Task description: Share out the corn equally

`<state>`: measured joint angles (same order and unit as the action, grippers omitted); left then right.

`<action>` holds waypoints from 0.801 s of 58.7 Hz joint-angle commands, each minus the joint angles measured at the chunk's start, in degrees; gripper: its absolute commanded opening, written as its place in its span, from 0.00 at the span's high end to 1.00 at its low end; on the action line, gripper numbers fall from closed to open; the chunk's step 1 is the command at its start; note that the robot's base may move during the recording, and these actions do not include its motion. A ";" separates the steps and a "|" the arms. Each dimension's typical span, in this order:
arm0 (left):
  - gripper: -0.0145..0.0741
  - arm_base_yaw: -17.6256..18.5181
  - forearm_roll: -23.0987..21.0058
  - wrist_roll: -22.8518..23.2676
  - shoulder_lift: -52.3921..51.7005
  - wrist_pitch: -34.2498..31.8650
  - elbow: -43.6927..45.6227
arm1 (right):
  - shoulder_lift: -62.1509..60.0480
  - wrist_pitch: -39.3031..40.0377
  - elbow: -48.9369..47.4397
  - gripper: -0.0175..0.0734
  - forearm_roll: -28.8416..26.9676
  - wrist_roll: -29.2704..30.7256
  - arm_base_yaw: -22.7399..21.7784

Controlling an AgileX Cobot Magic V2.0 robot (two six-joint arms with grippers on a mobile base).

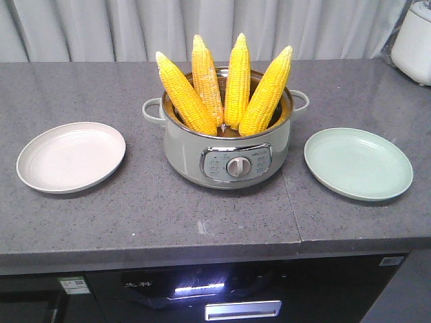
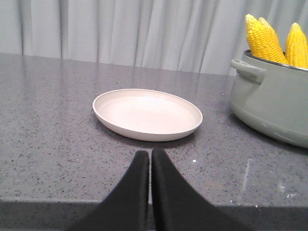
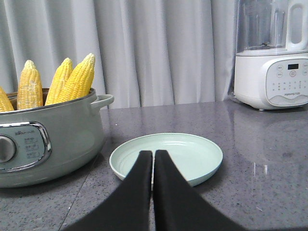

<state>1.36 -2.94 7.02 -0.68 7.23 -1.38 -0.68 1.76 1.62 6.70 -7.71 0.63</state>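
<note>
Several yellow corn cobs (image 1: 229, 87) stand upright, tips up, in a pale green electric pot (image 1: 225, 151) at the middle of the counter. An empty cream plate (image 1: 71, 156) lies to its left and an empty pale green plate (image 1: 357, 163) to its right. My left gripper (image 2: 149, 155) is shut with nothing in it, just in front of the cream plate (image 2: 147, 113); corn (image 2: 262, 38) shows at the right. My right gripper (image 3: 153, 155) is shut and empty before the green plate (image 3: 192, 154), with the pot (image 3: 48, 139) and corn (image 3: 77, 79) to its left. Neither gripper shows in the front view.
A white blender (image 3: 272, 57) stands at the back right of the grey counter (image 1: 135, 215). A white appliance (image 1: 414, 40) shows at the far right corner in the front view. A grey curtain hangs behind. The counter's front edge runs above a dark oven.
</note>
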 commanded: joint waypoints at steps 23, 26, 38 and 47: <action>0.84 0.04 -0.04 0.43 0.33 -4.23 1.29 | -0.40 4.25 1.05 0.81 0.51 0.04 -0.22; 0.84 0.04 -0.04 0.43 0.33 -4.23 1.29 | -0.40 4.25 1.05 0.81 0.51 0.04 -0.22; 0.84 0.04 -0.04 0.43 0.33 -4.23 1.29 | -0.40 4.25 1.05 0.81 0.51 0.04 -0.22; 0.84 0.04 -0.04 0.43 0.33 -4.23 1.29 | -0.40 4.25 1.05 0.81 0.51 0.04 -0.22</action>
<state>1.36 -2.94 7.02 -0.68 7.23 -1.38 -0.68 1.76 1.62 6.70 -7.71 0.63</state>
